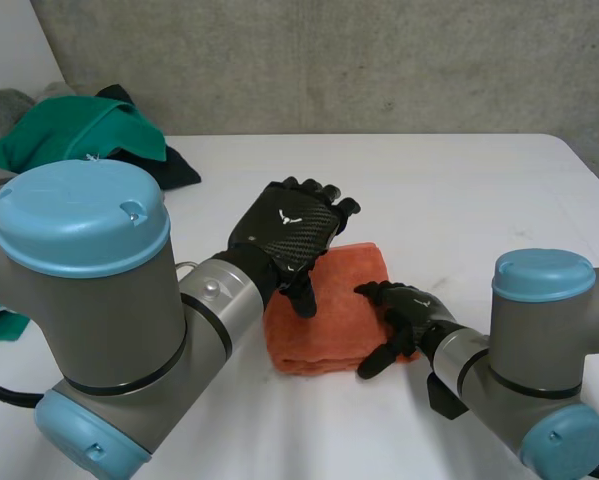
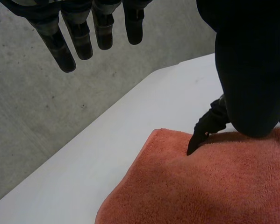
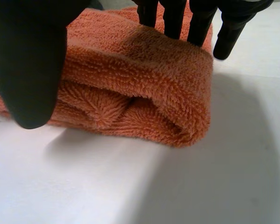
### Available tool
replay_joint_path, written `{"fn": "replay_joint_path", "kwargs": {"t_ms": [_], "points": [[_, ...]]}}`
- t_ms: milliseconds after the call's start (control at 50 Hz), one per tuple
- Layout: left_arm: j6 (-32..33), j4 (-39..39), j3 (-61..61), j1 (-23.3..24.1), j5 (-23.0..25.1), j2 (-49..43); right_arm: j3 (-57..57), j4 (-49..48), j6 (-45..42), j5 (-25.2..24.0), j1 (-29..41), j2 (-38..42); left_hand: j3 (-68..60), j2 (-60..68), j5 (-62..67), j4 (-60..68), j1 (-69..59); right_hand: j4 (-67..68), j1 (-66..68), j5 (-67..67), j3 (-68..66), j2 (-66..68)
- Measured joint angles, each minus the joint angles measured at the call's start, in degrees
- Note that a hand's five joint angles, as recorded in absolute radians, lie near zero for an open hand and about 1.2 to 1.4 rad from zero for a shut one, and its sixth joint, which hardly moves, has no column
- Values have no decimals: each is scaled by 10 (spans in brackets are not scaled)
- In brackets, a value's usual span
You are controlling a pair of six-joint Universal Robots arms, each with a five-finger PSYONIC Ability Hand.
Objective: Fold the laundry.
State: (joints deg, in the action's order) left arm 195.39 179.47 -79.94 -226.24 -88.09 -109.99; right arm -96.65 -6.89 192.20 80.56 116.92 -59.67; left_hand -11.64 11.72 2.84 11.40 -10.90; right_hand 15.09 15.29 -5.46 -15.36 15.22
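Towel (image 1: 324, 335) might spring open, we feared, once the open right robot hand (image 1: 404, 312) lifted; left robot hand (image 1: 289, 235) hovered open above.

White table (image 1: 479, 190) in front of me, smooth matte top, far right corner rounded. Behind its far edge I see a rough grey concrete wall (image 1: 329, 60), mottled and streaked, with a paler plain strip (image 1: 9, 40) at my far left. Light is soft and even, only faint blurry shadows on the tabletop.
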Motion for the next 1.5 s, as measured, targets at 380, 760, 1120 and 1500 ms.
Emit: {"fn": "replay_joint_path", "kwargs": {"t_ms": [380,760,1120,1500], "points": [[0,19,15,1,1,0,58,-83,0,45,-6,14,0,0,0,0,0,534,335,-488,-494,483],[-1,18,112,15,16,-11,417,-47,5,115,-194,226,0,0,0,0,-1,535,335,-505,-500,483],[-34,17,129,42,47,-18,807,77,-27,126,-340,443,0,0,0,0,0,536,335,-505,-500,483],[-62,15,121,54,99,-16,798,131,-111,136,-367,428,0,0,0,0,0,-30,-21,30,35,-29]]}}
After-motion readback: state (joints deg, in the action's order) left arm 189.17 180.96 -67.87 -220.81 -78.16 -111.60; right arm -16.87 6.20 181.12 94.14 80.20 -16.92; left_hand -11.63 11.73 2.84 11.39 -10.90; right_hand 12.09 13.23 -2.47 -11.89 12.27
